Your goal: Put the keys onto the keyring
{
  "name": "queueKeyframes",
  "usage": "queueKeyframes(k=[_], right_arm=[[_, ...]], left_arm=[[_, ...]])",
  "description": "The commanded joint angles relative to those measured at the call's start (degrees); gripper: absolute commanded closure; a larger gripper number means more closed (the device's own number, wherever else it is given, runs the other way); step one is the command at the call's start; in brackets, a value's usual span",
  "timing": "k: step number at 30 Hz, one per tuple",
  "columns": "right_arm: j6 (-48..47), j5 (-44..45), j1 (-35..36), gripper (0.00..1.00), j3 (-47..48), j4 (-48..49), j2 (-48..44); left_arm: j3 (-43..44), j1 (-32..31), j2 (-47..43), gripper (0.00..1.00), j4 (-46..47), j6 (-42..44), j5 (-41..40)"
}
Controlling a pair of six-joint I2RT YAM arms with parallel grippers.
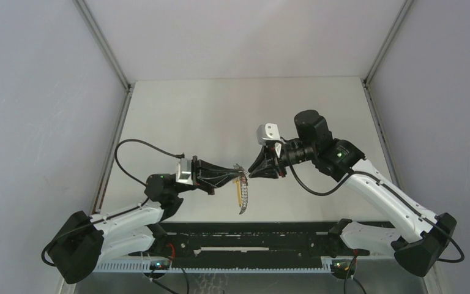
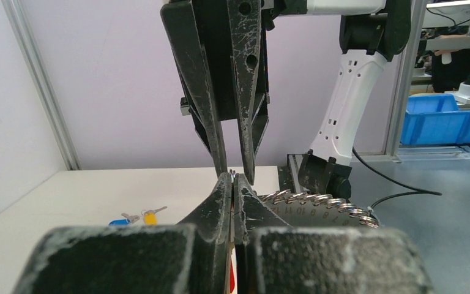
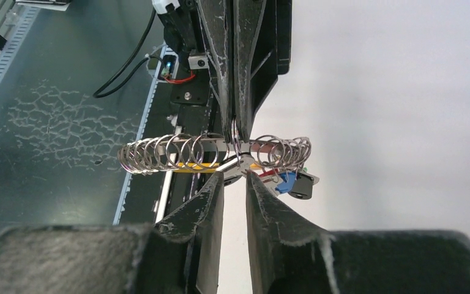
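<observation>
White tabletop carries the whole job. The left arm and right arm reach in from either side, so the two tools meet nose to nose above its near half.

The left gripper is clamped tight on the keyring, holding it in the air with its row of wire loops strung out sideways. That probably presents one loop squarely to the other tool.

The right gripper has its jaws a narrow slit apart, tips right at the ring's middle. Whether they pinch anything I cannot tell.

Red, green and blue pieces hang at one end of the ring.

Two keys, one blue-headed and one yellow-headed, lie on the table well apart from the ring, not yet threaded.
</observation>
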Motion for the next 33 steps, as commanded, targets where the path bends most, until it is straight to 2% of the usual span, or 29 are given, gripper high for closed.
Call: queueKeyframes(k=[1, 9, 14, 26, 33], right_arm=[[1.5, -1.5, 0.7, 0.81, 0.9, 5.0, 0.1], [2.7, -2.2, 0.9, 0.87, 0.9, 6.7, 1.2], [2.5, -2.9, 0.8, 1.00, 0.9, 6.2, 1.9], [3.4, -0.6, 0.7, 1.00, 1.0, 3.0, 3.7], [1.2, 3.5, 0.7, 1.00, 1.9, -2.3, 4.7]], left_arm=[[0.8, -0.4, -1.4, 1.00, 4.2, 0.1, -1.4], [1.0, -0.5, -1.1, 1.00, 4.3, 0.0, -1.2], [1.1, -0.6, -1.5, 1.00, 4.2, 0.1, -1.2], [2.2, -1.3, -1.2, 1.00, 4.5, 0.8, -0.3], [2.0, -1.4, -1.7, 1.00, 4.5, 1.0, -0.7]])
